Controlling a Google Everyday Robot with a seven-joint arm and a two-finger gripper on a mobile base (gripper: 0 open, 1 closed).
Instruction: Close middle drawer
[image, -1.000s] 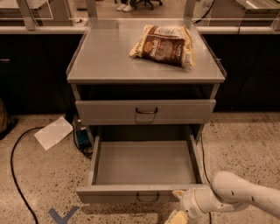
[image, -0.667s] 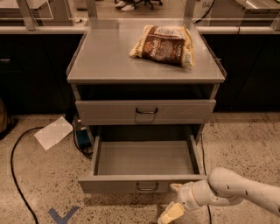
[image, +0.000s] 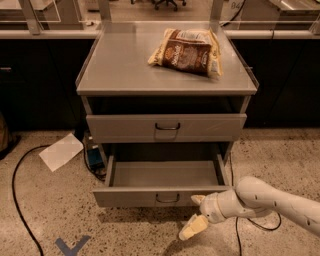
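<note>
The middle drawer (image: 150, 196) is a wide, shallow grey drawer with a small dark wire handle (image: 167, 199). It stands pulled out, and its inside is bare. Above it the top drawer (image: 165, 128) is shut. The lowest drawer is out of view. My gripper (image: 195, 215) is at the right end of the middle drawer's front, low on the right side of the view. It is open. One pale fingertip (image: 198, 199) rests against the drawer front and the other (image: 191, 229) points down toward the floor. It holds nothing.
A brown snack bag (image: 187, 51) lies on the cabinet top (image: 120, 65). A white sheet of paper (image: 61, 151) and a black cable (image: 20, 200) lie on the speckled floor at the left. A blue tape mark (image: 71, 246) is on the floor in front. Dark counters stand behind.
The middle drawer has slid partway back into the cabinet. My gripper has moved in with the drawer front.
</note>
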